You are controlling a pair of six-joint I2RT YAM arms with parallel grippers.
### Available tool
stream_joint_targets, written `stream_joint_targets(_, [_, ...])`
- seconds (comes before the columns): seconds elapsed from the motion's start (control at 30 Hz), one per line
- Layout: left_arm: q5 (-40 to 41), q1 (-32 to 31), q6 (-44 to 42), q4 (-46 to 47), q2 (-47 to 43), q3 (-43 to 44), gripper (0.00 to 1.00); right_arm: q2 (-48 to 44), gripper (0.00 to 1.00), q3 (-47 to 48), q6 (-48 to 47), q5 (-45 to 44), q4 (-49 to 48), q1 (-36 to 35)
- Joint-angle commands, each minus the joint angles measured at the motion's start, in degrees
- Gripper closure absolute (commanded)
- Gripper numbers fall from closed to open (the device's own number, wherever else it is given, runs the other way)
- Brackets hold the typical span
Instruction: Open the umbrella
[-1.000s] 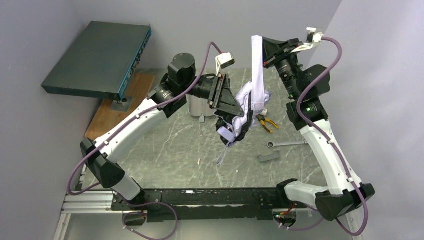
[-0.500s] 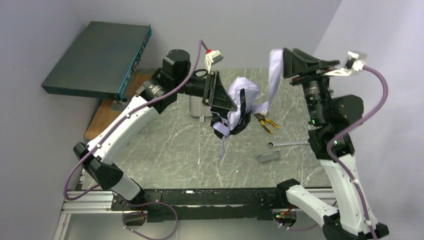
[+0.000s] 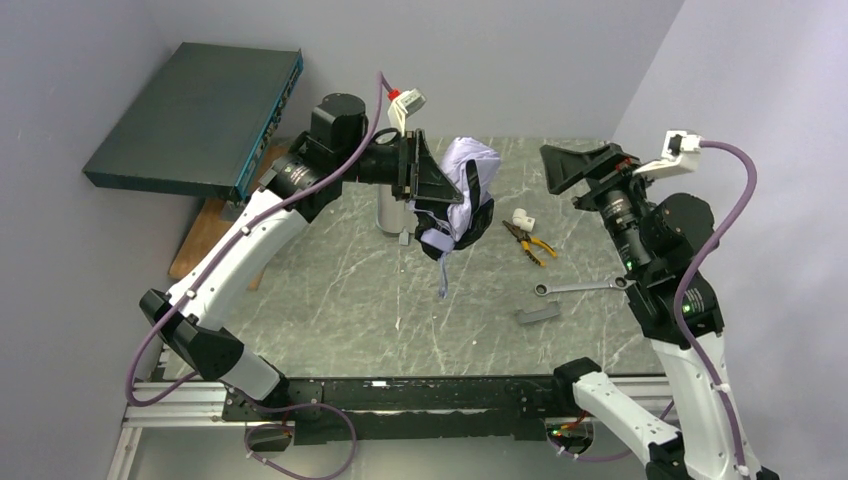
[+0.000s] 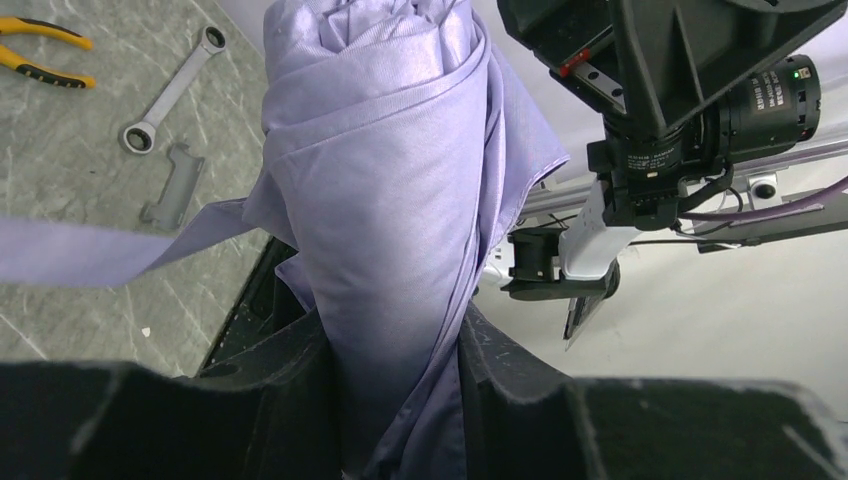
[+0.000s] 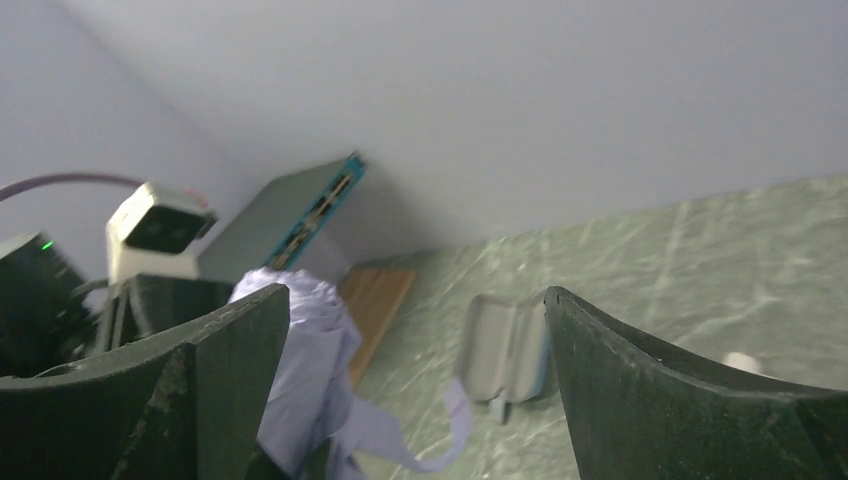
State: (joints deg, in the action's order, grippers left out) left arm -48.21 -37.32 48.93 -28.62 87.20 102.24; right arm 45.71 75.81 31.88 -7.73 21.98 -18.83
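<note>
R end effector has just let go of the strap & backed off, now up right of the pliers, jaws wide, empty. Strap dangles free. L end effector clamps the umbrella, still bundled, in the air left of the pliers, off the tabletop. Wrap looks undone, so canopy prob. ready to spread.

A dark teal flat box is seen tilted at the far left, above a wooden board. On the green marbled table, yellow-handled pliers, a wrench and a grey bracket are laid near one another. A grey shallow tray is laid farther left.
</note>
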Motion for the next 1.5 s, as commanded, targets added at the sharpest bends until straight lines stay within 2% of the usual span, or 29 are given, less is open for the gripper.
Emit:
stream_joint_targets(0.0, [0.80,-0.20,0.25,3.65,-2.66,1.92,1.00,4.63,0.02,3.48,6.52,16.24,-1.69,0.02])
stream_joint_targets(0.13, [1.60,-0.20,0.41,3.65,-2.78,2.35,1.00,7.12,0.05,2.37,11.53,24.24,-6.24,0.07])
stream_joint_targets(0.3, [1.62,-0.19,2.50,7.27,-4.43,-0.51,1.00,8.26,0.06,-1.10,17.44,27.93,-15.92,0.09])
stream_joint_targets(0.73, [1.09,-0.11,5.26,13.19,-5.58,-3.58,1.00,13.49,0.13,-3.60,25.36,35.76,-25.02,-1.25])
stream_joint_targets(0.8, [0.42,-0.11,6.05,15.00,-5.68,-4.13,1.00,14.09,0.16,-3.74,25.95,35.85,-26.02,-1.94])
stream_joint_targets(0.83, [0.13,-0.09,6.49,15.80,-5.76,-4.49,1.00,14.36,0.23,-3.72,26.10,35.99,-26.33,-2.27])
stream_joint_targets(0.87, [0.06,-0.08,6.75,16.10,-5.80,-4.57,1.00,14.71,0.34,-3.69,26.16,36.21,-26.65,-2.58])
stream_joint_targets(0.9, [0.07,-0.12,6.79,16.09,-5.81,-4.66,1.00,15.02,0.49,-3.62,26.20,36.51,-26.78,-2.83])
stream_joint_targets(0.93, [0.11,-0.11,6.75,15.78,-5.81,-4.75,1.00,15.29,0.73,-3.55,26.07,36.91,-26.99,-3.14])
stream_joint_targets(0.97, [0.14,0.02,6.63,15.46,-5.86,-4.83,1.00,15.62,0.89,-3.45,25.68,37.36,-26.99,-3.31])
stream_joint_targets(1.0, [0.10,0.04,6.62,15.28,-5.97,-5.04,0.99,15.71,1.00,-3.22,25.14,37.20,-26.13,-3.48])
stream_joint_targets(1.03, [0.02,0.08,6.43,14.95,-6.13,-5.15,0.87,15.54,1.00,-3.07,24.36,36.01,-24.61,-3.58])
stream_joint_targets(1.07, [0.25,0.20,5.88,13.79,-6.27,-5.06,0.67,15.04,1.00,-3.10,23.66,34.33,-23.16,-3.70])
stream_joint_targets(1.13, [1.76,0.54,3.87,9.68,-6.77,-4.83,0.08,13.61,1.00,-3.65,22.58,28.77,-19.87,-3.66])
stream_joint_targets(1.17, [3.00,0.76,2.30,6.83,-7.21,-4.65,0.02,12.83,1.00,-3.98,21.95,26.44,-18.44,-3.62])
stream_joint_targets(1.3, [12.22,1.99,-4.37,-7.16,-9.89,-5.31,0.01,11.60,1.00,-3.73,20.91,20.43,-14.16,-3.70])
stream_joint_targets(1.47, [37.70,2.08,-10.39,-25.48,-15.28,-7.91,0.01,13.88,1.00,0.68,21.77,10.16,-0.44,-3.70])
